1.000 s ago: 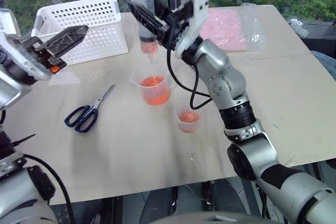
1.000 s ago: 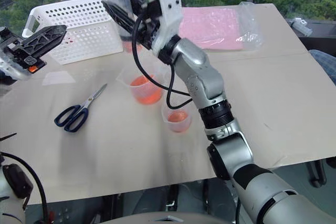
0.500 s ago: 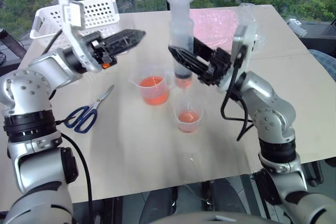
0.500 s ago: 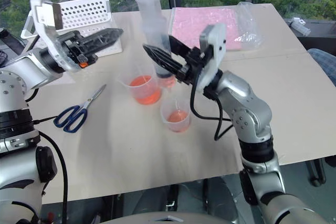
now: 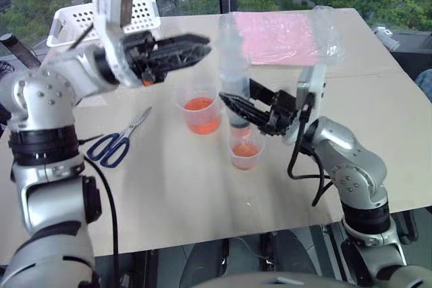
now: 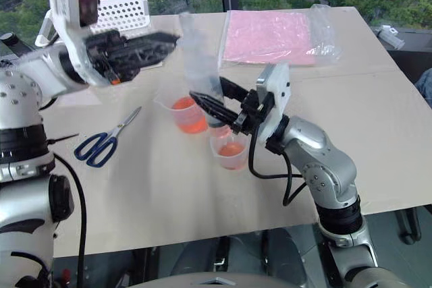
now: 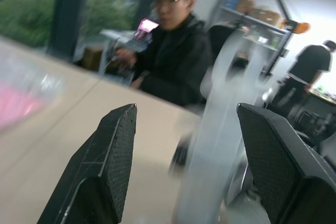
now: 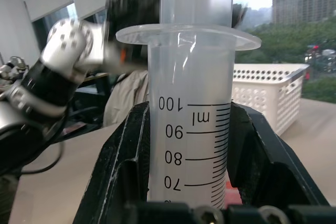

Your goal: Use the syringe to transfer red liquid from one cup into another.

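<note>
So the syringe [image 5: 233, 72] is clamped upright by its barrel in the right gripper [image 5: 237, 107], tip parked just above the small cup [image 5: 246, 153] – which already has some red liquid [image 5: 246, 149] in it. The handled measuring cup [image 5: 201, 112] sits just beside it with more red inside. The left gripper [image 5: 196, 46] is held spread and empty near the plunger top. Looks like the emptying step – next, the plunger probably needs to be pressed down squarely so nothing gets splashed.
</note>
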Controlling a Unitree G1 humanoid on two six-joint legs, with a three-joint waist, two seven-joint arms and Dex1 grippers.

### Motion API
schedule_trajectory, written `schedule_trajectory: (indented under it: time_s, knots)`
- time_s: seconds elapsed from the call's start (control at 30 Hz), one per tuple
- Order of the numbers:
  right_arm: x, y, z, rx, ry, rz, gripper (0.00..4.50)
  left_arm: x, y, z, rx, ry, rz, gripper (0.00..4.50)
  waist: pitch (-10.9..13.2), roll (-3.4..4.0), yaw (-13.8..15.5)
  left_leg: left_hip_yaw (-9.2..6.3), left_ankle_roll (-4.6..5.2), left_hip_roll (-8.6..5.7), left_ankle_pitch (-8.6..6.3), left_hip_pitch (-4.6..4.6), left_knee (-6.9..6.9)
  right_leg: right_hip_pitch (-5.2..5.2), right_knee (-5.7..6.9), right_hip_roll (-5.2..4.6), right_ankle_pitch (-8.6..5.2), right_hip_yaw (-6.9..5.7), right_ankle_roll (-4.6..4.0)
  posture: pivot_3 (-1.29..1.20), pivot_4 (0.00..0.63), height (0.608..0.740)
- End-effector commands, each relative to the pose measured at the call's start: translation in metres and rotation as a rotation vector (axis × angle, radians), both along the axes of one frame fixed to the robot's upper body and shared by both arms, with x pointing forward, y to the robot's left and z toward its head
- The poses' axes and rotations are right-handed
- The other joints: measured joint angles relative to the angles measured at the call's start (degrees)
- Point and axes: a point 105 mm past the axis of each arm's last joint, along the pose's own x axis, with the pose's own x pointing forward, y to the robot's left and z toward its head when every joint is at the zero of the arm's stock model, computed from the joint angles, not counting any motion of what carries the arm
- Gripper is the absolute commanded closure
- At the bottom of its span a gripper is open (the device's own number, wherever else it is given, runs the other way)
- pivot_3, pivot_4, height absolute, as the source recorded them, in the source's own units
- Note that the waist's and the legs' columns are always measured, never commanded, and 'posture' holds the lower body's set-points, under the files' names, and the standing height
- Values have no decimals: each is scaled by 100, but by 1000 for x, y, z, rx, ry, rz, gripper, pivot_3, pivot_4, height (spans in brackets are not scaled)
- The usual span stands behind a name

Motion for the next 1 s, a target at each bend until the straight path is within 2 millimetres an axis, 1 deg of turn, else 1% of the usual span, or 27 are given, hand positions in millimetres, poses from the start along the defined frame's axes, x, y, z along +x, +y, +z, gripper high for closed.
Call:
schedule_trajectory:
  time_s: [0.03,0.27,0.37,0.5,0.77,0.8,0.83,0.93,1.0]
  knots:
    - [-2,-4,7,20,-64,1,2991,-4,2,15,-33,-36,2,1423,0,0,-41,1,0,0,0,2,1,1,0,4,0,2,0,0,150,740]
    - [0,-6,6,15,-79,-17,2991,0,-3,10,11,-76,30,1423,0,1,-48,-1,-1,10,0,4,0,0,1,11,0,5,-1,0,150,740]
    - [1,-7,6,9,-92,-35,2992,6,1,3,44,-84,75,1423,0,1,-42,1,-1,7,0,3,3,1,0,10,0,6,0,0,150,740]
    - [1,-7,6,4,-100,-49,2992,3,-6,-9,101,-112,59,1423,0,1,-37,-1,-1,8,0,3,3,2,1,9,0,5,-1,0,150,740]
    - [2,-5,0,-33,-107,-51,2992,6,-14,-8,81,-127,73,1423,0,1,-29,-1,-1,8,0,2,7,2,2,9,0,6,-1,0,150,740]
    - [2,-6,-1,-41,-107,-58,2992,7,-15,-7,76,-135,80,1952,0,1,-28,-1,-1,8,0,2,7,2,3,9,0,6,-1,0,150,740]
    - [3,-6,-2,-49,-106,-64,2992,7,-16,-5,68,-135,78,2270,0,1,-26,-1,-1,8,0,2,7,2,3,9,0,6,-1,0,150,740]
    - [4,-7,-5,-63,-107,-70,2992,6,-16,-3,63,-142,75,3690,0,1,-29,-1,-1,8,0,2,8,2,4,10,0,6,-1,0,150,740]
    - [2,-6,-6,-68,-106,-63,2994,6,-15,-2,62,-147,73,4484,0,1,-28,-1,-1,7,0,2,8,2,3,10,0,6,0,0,150,740]
